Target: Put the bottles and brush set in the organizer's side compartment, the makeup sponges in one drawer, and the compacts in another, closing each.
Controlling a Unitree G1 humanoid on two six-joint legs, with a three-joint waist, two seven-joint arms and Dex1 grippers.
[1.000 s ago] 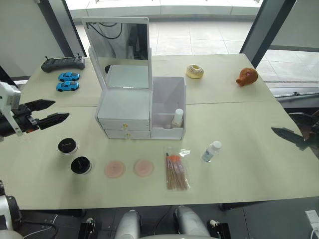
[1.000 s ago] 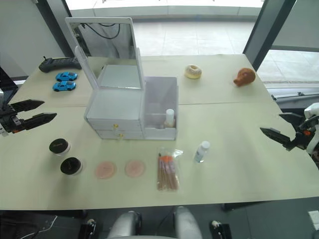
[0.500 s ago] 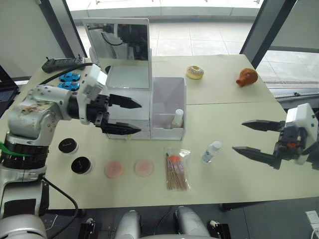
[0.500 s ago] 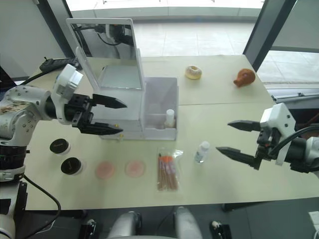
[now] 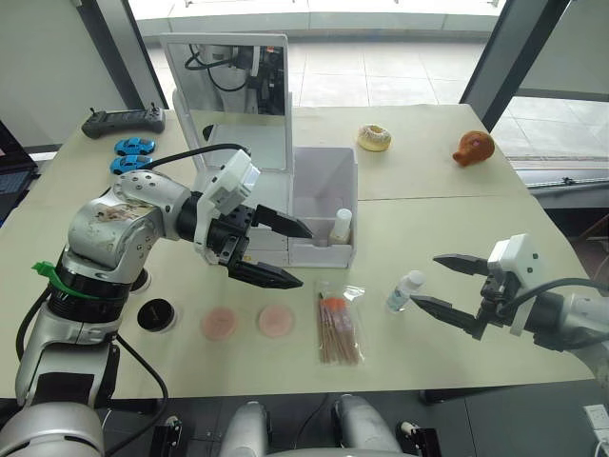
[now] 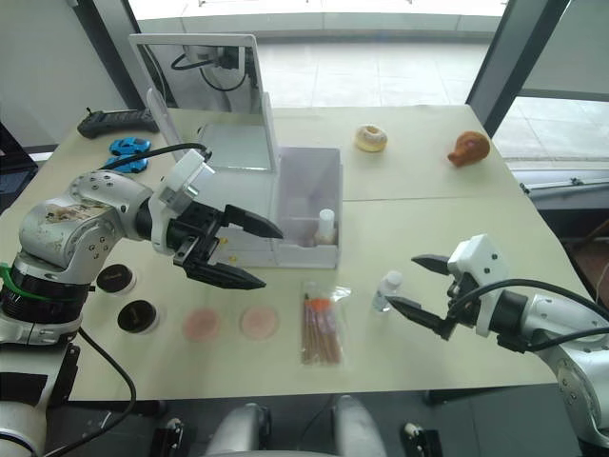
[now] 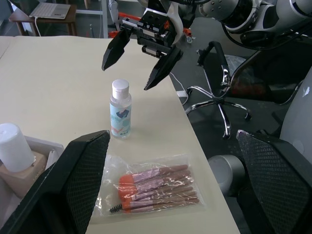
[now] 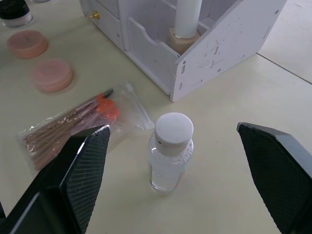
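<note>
The clear bottle (image 5: 404, 289) with the bluish label stands upright on the table (image 5: 457, 219), white cap up, long axis vertical, just beside the brush set (image 5: 337, 327) on its right and a little in front of the side compartment (image 5: 324, 205). The right hand (image 5: 441, 283) is near it with both black fingers spread wide and nothing between them; in the right wrist view the bottle sits centred between the two fingers. The step in hand looks like taking this bottle. To do it well, I would bring the fingers in level on either side of the body below the cap, close across its narrow width, and keep it upright on the lift so it drops cap-up into the bin.

The peach-pink bottle (image 5: 340, 226) already stands upright inside the side compartment, at its front. The brush set lies flat, long axis running toward and away from the robot, orange-red end toward the organizer (image 5: 276, 205).

The left hand (image 5: 291, 254) hovers open and empty in front of the organizer's drawers, above the table. The two makeup sponges (image 5: 247, 322) lie flat side by side in front of it. One of the compacts (image 5: 156, 314) sits to their left; the other is mostly hidden behind the left arm
</note>
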